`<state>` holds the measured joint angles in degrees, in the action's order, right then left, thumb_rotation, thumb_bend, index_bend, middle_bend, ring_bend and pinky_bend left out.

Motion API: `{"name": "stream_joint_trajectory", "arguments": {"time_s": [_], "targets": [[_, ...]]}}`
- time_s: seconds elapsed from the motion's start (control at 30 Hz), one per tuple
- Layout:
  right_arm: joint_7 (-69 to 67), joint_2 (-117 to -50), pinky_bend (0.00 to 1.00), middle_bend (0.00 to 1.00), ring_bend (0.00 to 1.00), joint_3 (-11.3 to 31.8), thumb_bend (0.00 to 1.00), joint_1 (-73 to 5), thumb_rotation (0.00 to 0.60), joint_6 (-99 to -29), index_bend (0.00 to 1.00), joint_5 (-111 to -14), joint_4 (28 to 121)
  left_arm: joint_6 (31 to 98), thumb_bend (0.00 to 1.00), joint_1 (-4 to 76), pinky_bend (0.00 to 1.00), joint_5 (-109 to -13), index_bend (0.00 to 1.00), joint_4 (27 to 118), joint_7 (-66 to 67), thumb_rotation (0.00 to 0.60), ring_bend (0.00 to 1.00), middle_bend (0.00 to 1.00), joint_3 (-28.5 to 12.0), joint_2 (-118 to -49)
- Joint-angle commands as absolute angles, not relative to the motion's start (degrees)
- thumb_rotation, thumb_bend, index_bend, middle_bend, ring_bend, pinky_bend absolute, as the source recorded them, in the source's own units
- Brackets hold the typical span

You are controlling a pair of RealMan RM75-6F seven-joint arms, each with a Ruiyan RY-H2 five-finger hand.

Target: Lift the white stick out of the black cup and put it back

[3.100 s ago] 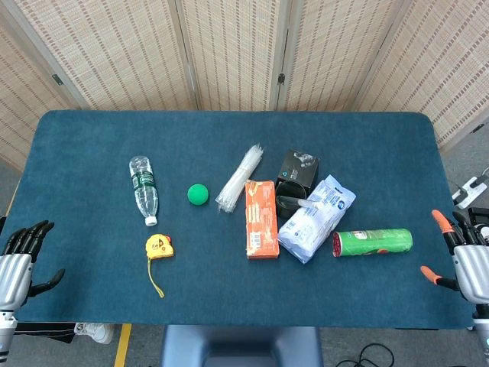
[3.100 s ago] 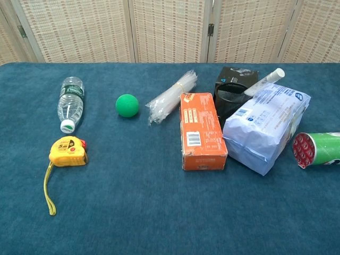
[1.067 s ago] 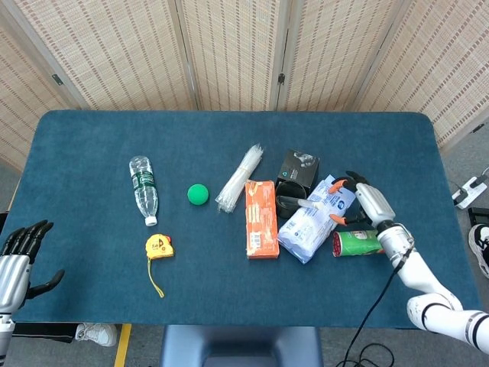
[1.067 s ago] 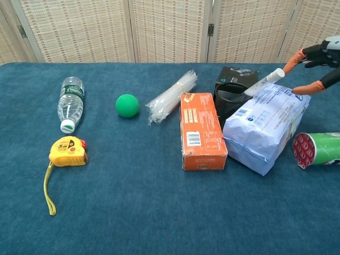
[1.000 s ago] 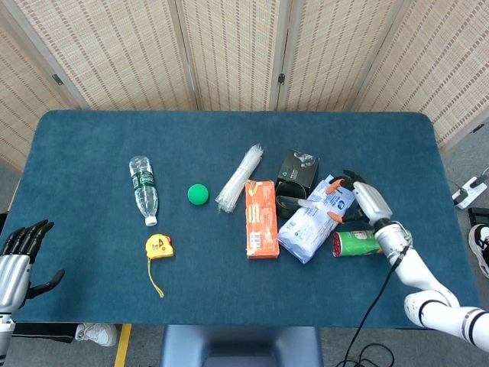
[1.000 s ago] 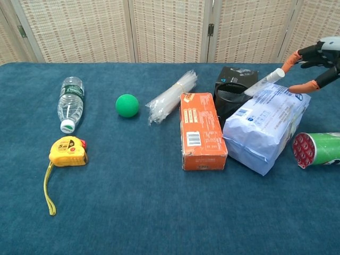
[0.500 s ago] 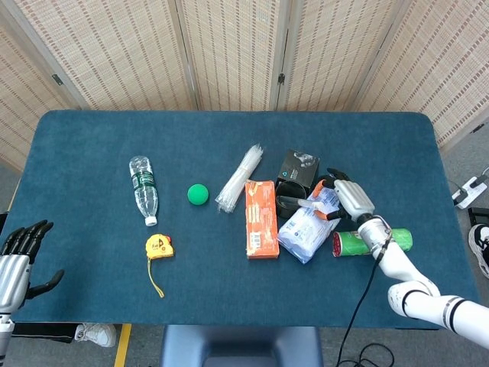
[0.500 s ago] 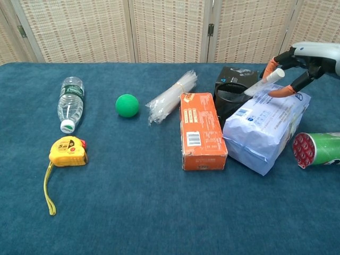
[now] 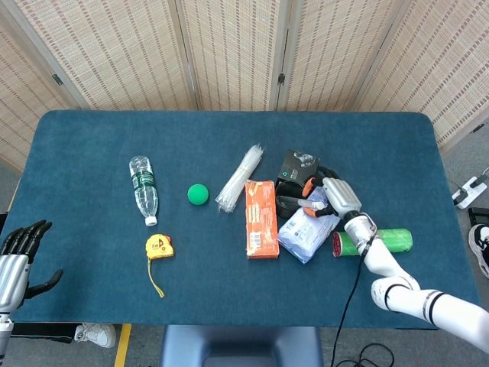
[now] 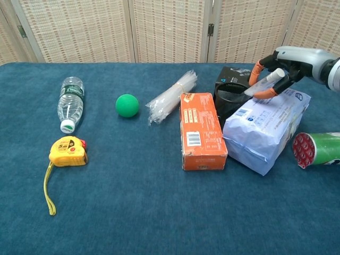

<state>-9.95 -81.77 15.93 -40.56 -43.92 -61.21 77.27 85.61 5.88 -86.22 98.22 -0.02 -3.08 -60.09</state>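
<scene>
The black cup (image 10: 227, 101) stands between an orange box (image 10: 202, 130) and a blue-white packet (image 10: 265, 125). The white stick (image 10: 264, 83) leans out of it toward the right, its top end resting over the packet. My right hand (image 10: 284, 64) is over that top end, with orange fingertips (image 10: 258, 68) above and below the stick and a small gap to it on both sides. In the head view the right hand (image 9: 334, 197) sits just right of the cup (image 9: 287, 208). My left hand (image 9: 17, 260) hangs open off the table's front left corner.
A black box (image 10: 236, 74) stands behind the cup. A green can (image 10: 319, 149) lies right of the packet. To the left are a bundle of clear strips (image 10: 171, 96), a green ball (image 10: 127, 105), a water bottle (image 10: 69, 103) and a yellow tape measure (image 10: 67, 151).
My right hand has come in from the table's right edge leftward over the packet to the stick's top end, and its fingers have drawn closer around it. The stick and the left hand have not moved.
</scene>
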Motion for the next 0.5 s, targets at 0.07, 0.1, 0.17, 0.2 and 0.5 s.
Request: {"name": "stream_joint_trajectory", "arguments": {"time_s": [0.07, 0.1, 0.17, 0.2, 0.5], "targets": [[-9.4, -82.1, 0.01, 0.27, 0.00, 15.9, 0.20, -40.8, 0.600, -43.9, 0.49, -60.8, 77.1, 85.5, 0.29, 5.9, 0.14, -86.2, 0.14, 97.9, -0.3, 0.600, 0.13, 0.12, -3.0, -60.1], [-9.3, -82.2, 0.01, 0.27, 0.00, 15.9, 0.20, -40.9, 0.600, -43.9, 0.50, -60.6, 77.0, 85.5, 0.29, 5.9, 0.14, -86.2, 0.14, 97.9, -0.4, 0.600, 0.13, 0.12, -3.0, -60.1], [-9.3, -82.3, 0.01, 0.27, 0.00, 15.9, 0.20, -40.9, 0.600, -43.8, 0.50, -60.3, 76.9, 85.6, 0.29, 5.8, 0.14, -86.2, 0.14, 97.7, -0.7, 0.600, 0.13, 0.12, -3.0, -60.1], [-9.2, -82.4, 0.01, 0.27, 0.00, 15.8, 0.20, -41.0, 0.600, -43.7, 0.50, -60.3, 76.8, 85.6, 0.29, 5.8, 0.14, -86.1, 0.14, 97.7, -0.8, 0.600, 0.13, 0.12, -3.0, -60.2], [-9.2, -82.9, 0.01, 0.29, 0.00, 15.9, 0.32, -41.3, 0.600, -43.8, 0.55, -60.3, 76.2, 85.7, 0.29, 5.6, 0.14, -86.0, 0.14, 97.3, -1.2, 0.600, 0.13, 0.12, -3.0, -60.2]]}}
